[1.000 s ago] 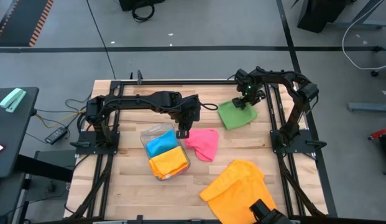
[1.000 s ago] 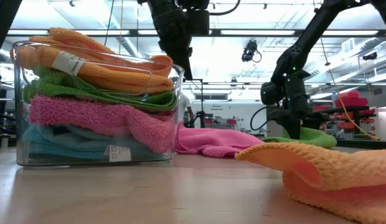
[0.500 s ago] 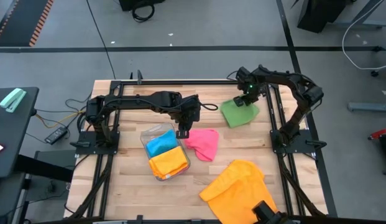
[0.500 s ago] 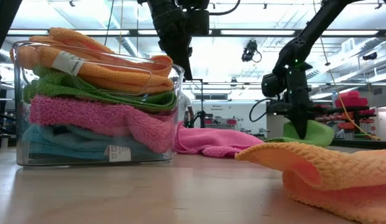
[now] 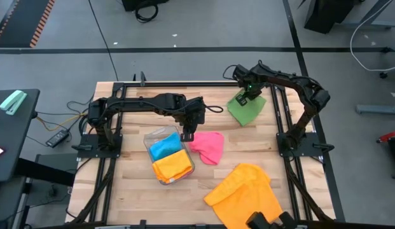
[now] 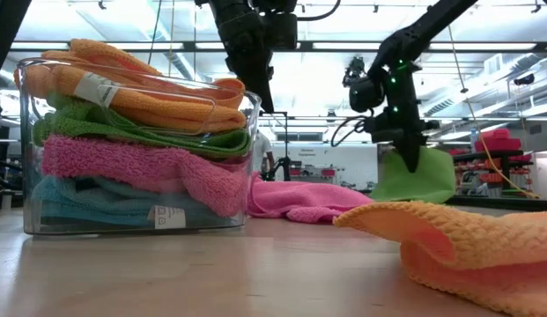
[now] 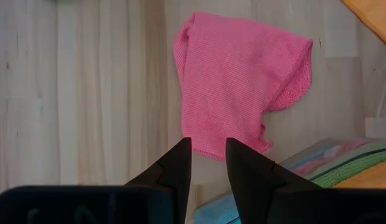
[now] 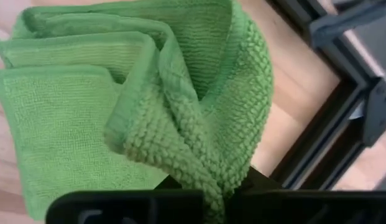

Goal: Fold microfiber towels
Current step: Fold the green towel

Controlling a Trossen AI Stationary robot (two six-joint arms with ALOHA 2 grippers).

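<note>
Towels lie scattered over the wooden table (image 5: 130, 191): the green towel (image 5: 246, 109) is at the far right, pinched by the right gripper (image 5: 243, 98), whose fingers are clamped on a bunched fold of it. From table height that green cloth (image 6: 416, 176) hangs from the gripper (image 6: 412, 161) with its upper edge raised off the table, and the wrist camera shows the fold (image 8: 180, 134) wedged between the dark fingers with the rest draped in layers below. The pink towel (image 5: 208, 145) lies crumpled near the middle of the table, just beside the clear tray (image 5: 173, 177), which holds a blue towel (image 5: 164, 147) and an orange one (image 5: 172, 165); at table level the tray (image 6: 26, 141) shows a stack of orange, green, pink and blue cloths. The left gripper (image 5: 186, 135) hangs above the gap between tray and pink towel, fingers a little apart and holding nothing; its own camera looks down past them (image 7: 208, 163) at the pink cloth (image 7: 239, 81). A big orange towel (image 5: 243, 191) lies rumpled at the near right of the table.
</note>
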